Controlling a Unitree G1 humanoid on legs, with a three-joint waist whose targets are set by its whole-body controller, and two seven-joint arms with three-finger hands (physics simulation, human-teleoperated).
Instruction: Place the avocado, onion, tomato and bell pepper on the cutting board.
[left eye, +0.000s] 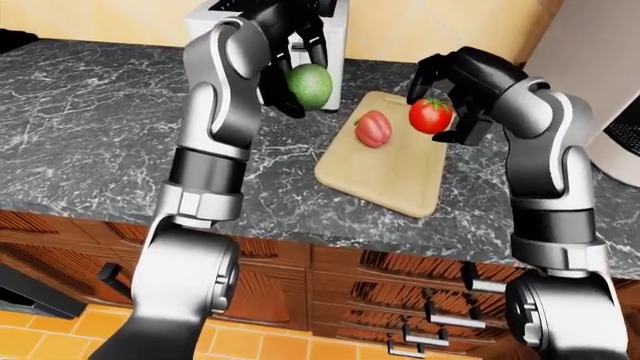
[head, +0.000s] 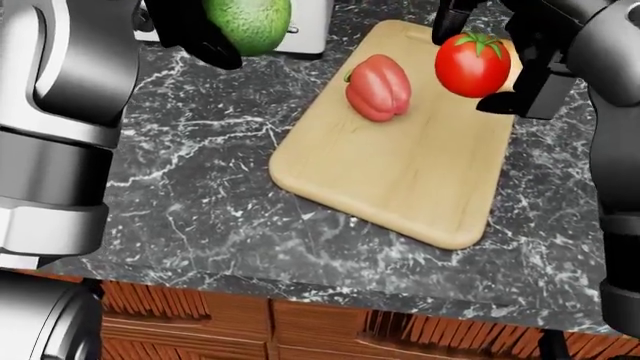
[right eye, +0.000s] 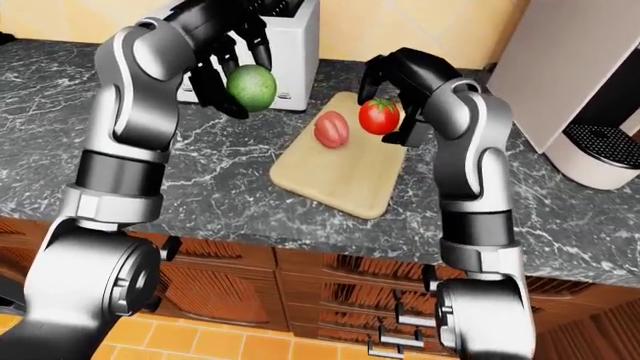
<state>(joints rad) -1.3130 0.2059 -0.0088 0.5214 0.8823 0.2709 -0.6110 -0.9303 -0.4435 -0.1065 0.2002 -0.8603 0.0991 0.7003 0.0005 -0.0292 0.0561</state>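
Note:
My left hand (left eye: 298, 69) is shut on a green avocado (left eye: 310, 85) and holds it in the air above the dark counter, left of the cutting board and in front of the toaster. My right hand (left eye: 452, 101) is shut on a red tomato (head: 472, 65), which hangs over the upper right part of the wooden cutting board (head: 400, 180). A red bell pepper (head: 378, 88) lies on the board's upper left part, just left of the tomato. The onion does not show in any view; the right hand and the tomato cover the board's top right corner.
A white toaster (right eye: 290, 37) stands on the marble counter (head: 200, 187) behind the avocado. A white appliance (right eye: 590, 90) stands at the right in the right-eye view. Wooden drawers with handles (left eye: 440, 315) sit below the counter edge.

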